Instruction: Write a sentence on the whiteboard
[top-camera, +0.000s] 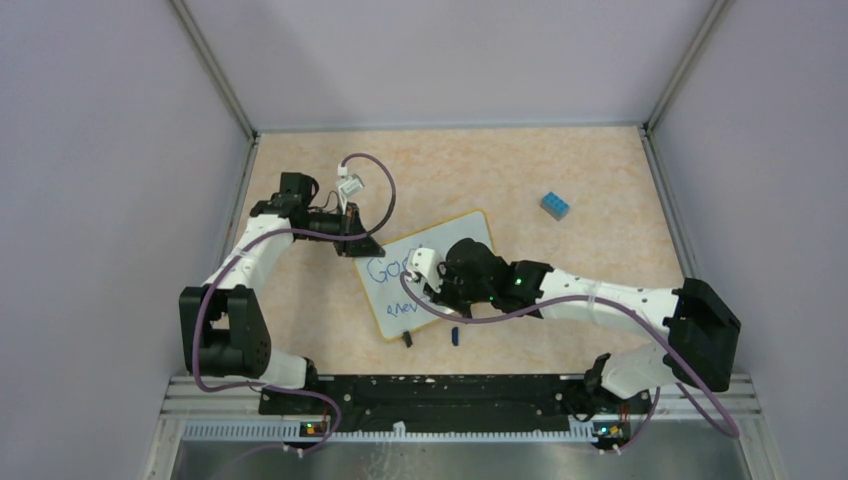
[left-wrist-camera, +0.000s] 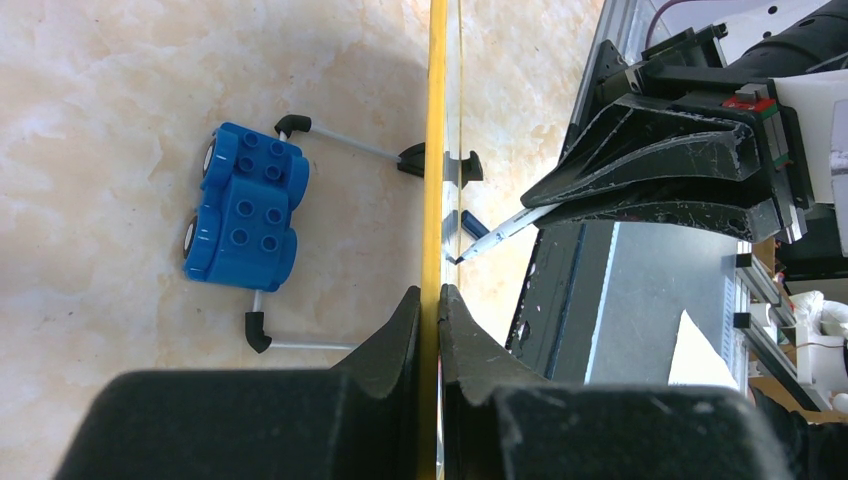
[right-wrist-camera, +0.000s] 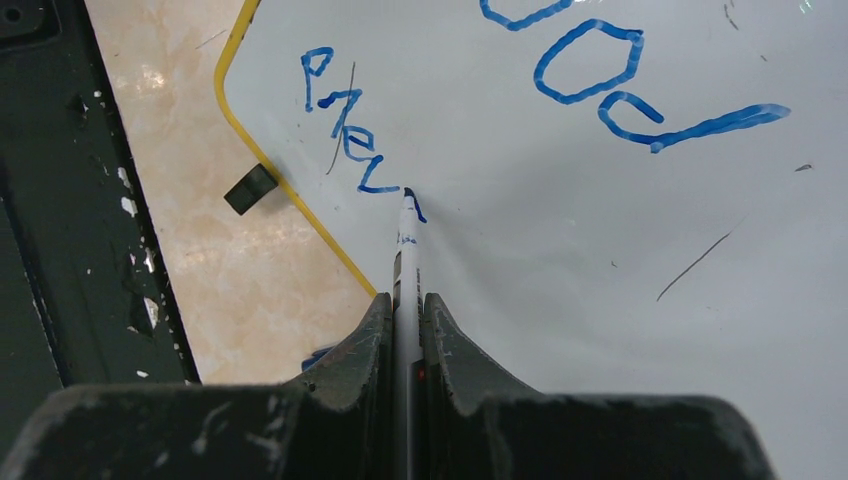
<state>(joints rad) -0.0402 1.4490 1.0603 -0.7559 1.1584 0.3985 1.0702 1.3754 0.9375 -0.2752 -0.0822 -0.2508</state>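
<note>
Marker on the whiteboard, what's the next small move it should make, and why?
Probably drag the tip onward to start the next letter. The right hand is shut on the marker, its tip touching the whiteboard at the end of the last blue stroke; the second word looks unfinished, and the left hand clamps the board's rim.
</note>
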